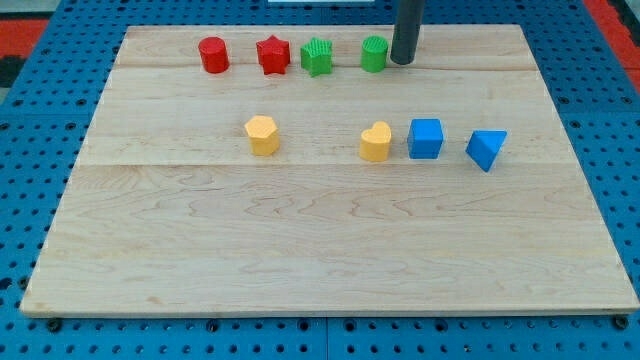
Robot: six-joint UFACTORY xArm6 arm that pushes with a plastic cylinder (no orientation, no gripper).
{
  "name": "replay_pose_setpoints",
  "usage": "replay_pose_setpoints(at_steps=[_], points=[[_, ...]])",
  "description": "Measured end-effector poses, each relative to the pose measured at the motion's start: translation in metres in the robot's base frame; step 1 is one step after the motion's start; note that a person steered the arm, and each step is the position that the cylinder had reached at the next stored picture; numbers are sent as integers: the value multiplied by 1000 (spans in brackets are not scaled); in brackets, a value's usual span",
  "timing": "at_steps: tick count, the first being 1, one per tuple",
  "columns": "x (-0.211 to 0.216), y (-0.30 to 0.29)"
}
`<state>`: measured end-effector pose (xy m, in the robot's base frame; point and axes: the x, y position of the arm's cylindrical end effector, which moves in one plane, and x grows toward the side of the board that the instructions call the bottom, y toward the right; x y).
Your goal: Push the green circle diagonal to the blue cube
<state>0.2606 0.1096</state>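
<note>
The green circle (374, 54) stands near the view's top, right of centre. My tip (402, 61) rests on the board just to its right, almost touching it. The blue cube (425, 138) sits lower, in the middle row toward the view's right, below and slightly right of my tip. The rod rises out of the view's top edge.
A green star (317, 57), a red star (272, 55) and a red cylinder (213, 54) line up left of the green circle. A yellow heart (376, 142) sits just left of the blue cube; a yellow hexagon (262, 135) lies further left. A blue triangle (486, 149) is right of the cube. The wooden board (320, 250) carries them all.
</note>
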Motion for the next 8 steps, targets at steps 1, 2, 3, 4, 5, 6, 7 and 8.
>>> replay_pose_setpoints(at_steps=[1,2,3,4,5,6,7,8], points=[[0,8],[0,20],[0,26],[-1,37],[-2,37],[-2,37],[-2,38],[-3,37]])
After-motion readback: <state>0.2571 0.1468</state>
